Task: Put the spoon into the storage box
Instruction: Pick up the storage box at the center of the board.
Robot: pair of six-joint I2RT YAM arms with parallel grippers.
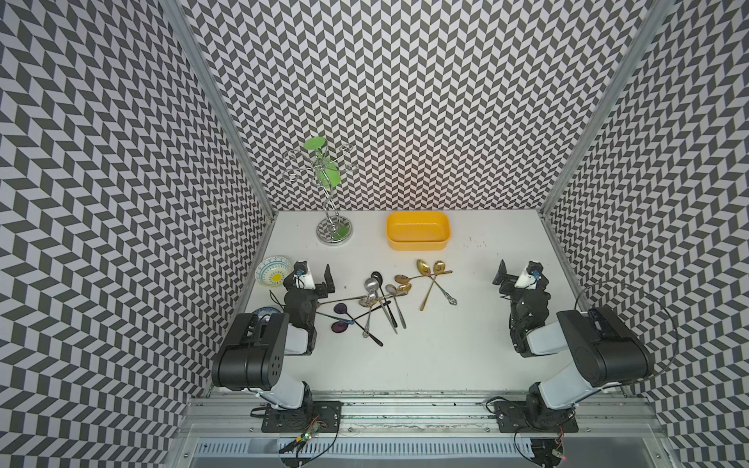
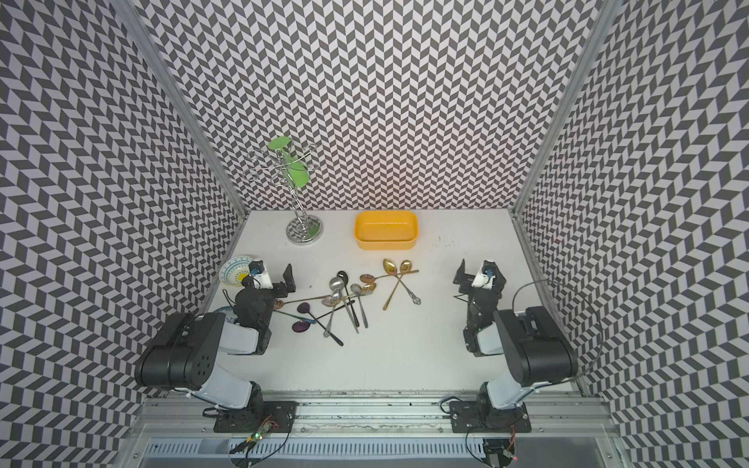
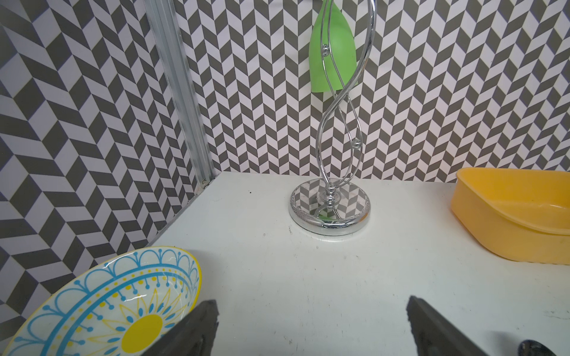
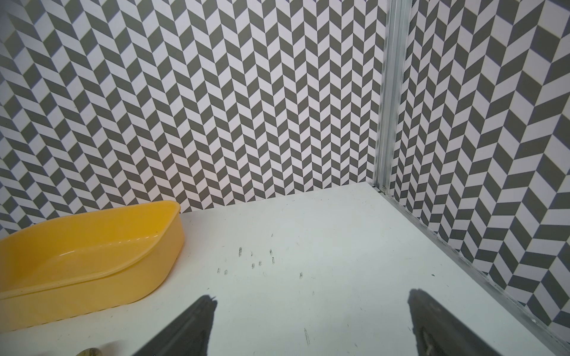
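Note:
Several spoons lie loose on the white table in both top views: a tangled heap of silver, black and purple ones and a crossed gold pair to its right. The yellow storage box stands empty at the back, beyond the spoons. Its wall also shows in the wrist views. My left gripper hovers left of the heap, open, with bare table between its fingers. My right gripper hangs right of the gold pair, open and holding nothing.
A chrome cup stand with a green cup hung on it rises left of the box. A patterned bowl sits by the left wall beside my left gripper. Patterned walls close the table on three sides.

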